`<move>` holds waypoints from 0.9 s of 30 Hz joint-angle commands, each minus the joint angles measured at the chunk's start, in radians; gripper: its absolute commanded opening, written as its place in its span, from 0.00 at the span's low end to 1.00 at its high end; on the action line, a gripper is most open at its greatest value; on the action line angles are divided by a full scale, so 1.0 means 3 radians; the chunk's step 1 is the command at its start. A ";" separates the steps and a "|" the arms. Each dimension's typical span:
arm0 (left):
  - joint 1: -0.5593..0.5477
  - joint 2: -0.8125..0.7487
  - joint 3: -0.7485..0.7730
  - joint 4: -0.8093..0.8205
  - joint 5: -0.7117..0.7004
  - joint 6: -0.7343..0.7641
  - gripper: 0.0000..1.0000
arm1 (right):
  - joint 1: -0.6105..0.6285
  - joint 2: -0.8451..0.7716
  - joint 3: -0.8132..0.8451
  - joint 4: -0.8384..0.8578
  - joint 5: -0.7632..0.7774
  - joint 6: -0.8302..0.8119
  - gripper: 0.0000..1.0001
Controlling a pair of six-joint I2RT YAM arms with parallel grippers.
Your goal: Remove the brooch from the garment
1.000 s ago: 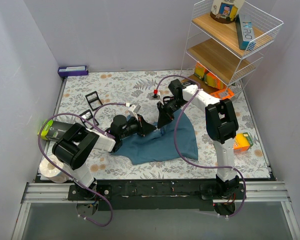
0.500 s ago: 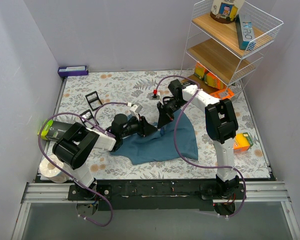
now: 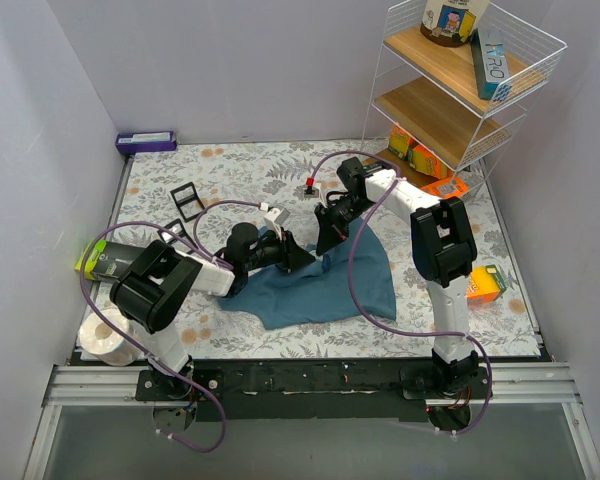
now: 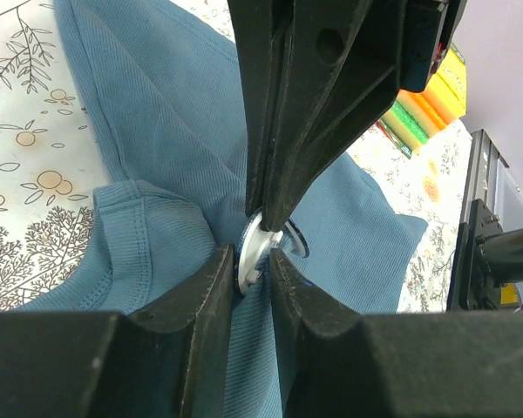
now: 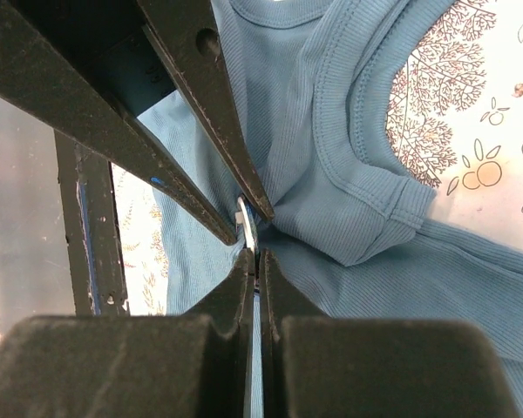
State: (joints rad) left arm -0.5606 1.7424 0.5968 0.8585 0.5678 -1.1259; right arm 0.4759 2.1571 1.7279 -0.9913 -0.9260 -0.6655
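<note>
So, top camera first: both arms were folded in toward the middle of the tabletop point(image 3: 230, 170), meeting over the far-middle part of the garment point(image 3: 335, 285). The left arm lay low, its forearm reaching rightward, and the left hand point(image 3: 302, 258) was right up against the right hand point(image 3: 325, 243). The right arm came up from its base, bent at the elbow and angled back down and to the left. The pin itself was hidden from up there.

Left wrist cam: the left hand's fingers point(image 4: 200, 292) stood only a crack apart, with the brooch point(image 4: 254, 248), a little whitish disc, gripped edge-on between their tips. It was still sitting in a bunched ridge of shirt beside the collar. The other hand's fingers came down from above and closed to a point on the same spot.

Right wrist cam: the right hand's fingers point(image 5: 231, 300) were pressed fully together, tips touching the disc's edge point(image 5: 245, 225). Couldn't tell whether they were pinching cloth or pin.

Compared with a second earlier, the left arm had nudged slightly toward the far side. The right arm and the shirt looked the same.
</note>
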 commanded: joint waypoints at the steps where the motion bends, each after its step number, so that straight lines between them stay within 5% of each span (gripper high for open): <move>1: -0.0023 0.0011 0.0102 -0.0034 0.0153 0.0092 0.22 | 0.0004 -0.0088 0.0018 0.0165 -0.0053 0.0106 0.01; 6: -0.0023 0.0052 0.0143 -0.0070 0.0173 0.0128 0.26 | -0.0001 -0.0093 -0.0022 0.0231 -0.0083 0.0234 0.01; 27: -0.0023 0.0241 0.0490 -0.0315 -0.0338 -0.0015 0.12 | 0.0162 -0.0313 -0.0559 0.0589 -0.0196 0.0878 0.01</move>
State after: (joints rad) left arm -0.5613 1.8145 0.6708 0.7429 0.5564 -1.1007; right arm 0.4686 2.1296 1.5864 -0.8165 -0.9020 -0.4866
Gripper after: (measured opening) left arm 0.169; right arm 0.032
